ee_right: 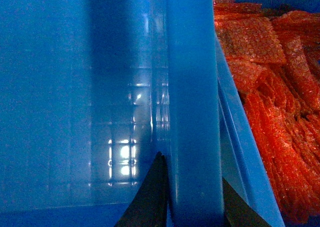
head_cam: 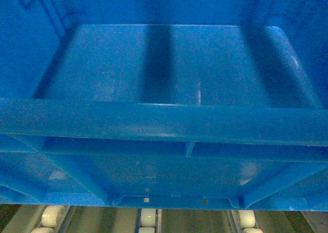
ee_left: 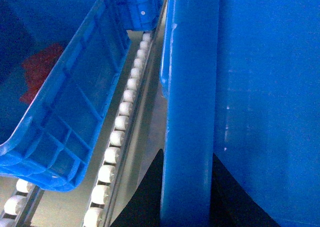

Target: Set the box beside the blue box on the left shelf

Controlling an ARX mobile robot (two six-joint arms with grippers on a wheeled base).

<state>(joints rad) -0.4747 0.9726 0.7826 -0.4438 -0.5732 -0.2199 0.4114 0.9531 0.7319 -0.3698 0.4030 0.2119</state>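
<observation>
**Blue box held over the rollers**

The box (head_cam: 164, 122) fills the head view, above white rollers (head_cam: 148, 217). The left claw (ee_left: 187, 187) pinches its rim. The right claw (ee_right: 192, 197) pinches the other rim. Another blue box (ee_left: 75, 112) sits just beside. Orange bags (ee_right: 270, 87) lie nearby.

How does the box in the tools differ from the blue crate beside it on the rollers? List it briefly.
Contents: the box has a bare floor; the neighbouring crate holds red material.
Hold: the box's rim sits between the fingers of the left tool and the right tool; no tool touches the neighbouring crate, which rests on the roller track.
Shared: both are bright blue, open-topped and ribbed outside.
</observation>
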